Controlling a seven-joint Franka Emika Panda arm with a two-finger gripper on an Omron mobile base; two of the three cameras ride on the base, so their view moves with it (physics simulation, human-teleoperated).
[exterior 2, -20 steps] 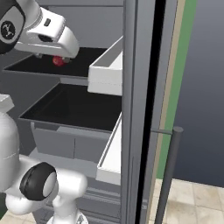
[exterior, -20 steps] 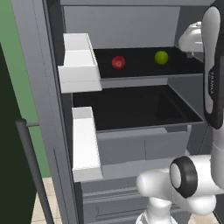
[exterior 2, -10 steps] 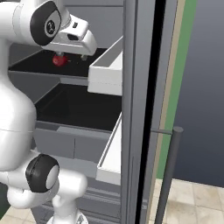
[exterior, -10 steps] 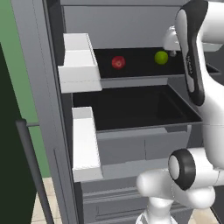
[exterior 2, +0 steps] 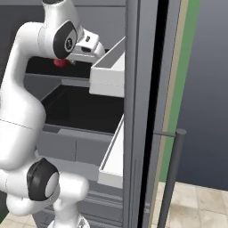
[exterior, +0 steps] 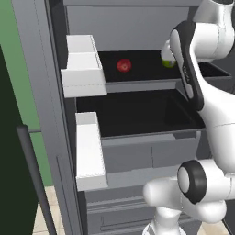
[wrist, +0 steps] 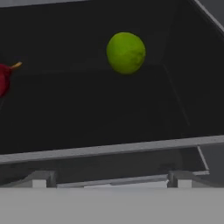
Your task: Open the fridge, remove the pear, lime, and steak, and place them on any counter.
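The fridge stands open, with its dark shelves in sight. On the upper shelf lies the dark red pear, also seen at the left edge of the hand view as the pear. The yellow-green lime rests further right on the same shelf; in the left base view the lime is half covered by my arm. My gripper is open and empty at the shelf's front edge, short of the lime; the gripper also shows beside the door bin. The steak and the counter are out of view.
White door bins jut out on the left door, and another bin sits close beside my hand. A lower dark shelf and grey drawers lie beneath. The right door's bar handle stands at the right.
The arm has swung in toward the upper shelf. The hand now sits in front of the lime and partly covers it in the left base view. Pear and lime have not moved.
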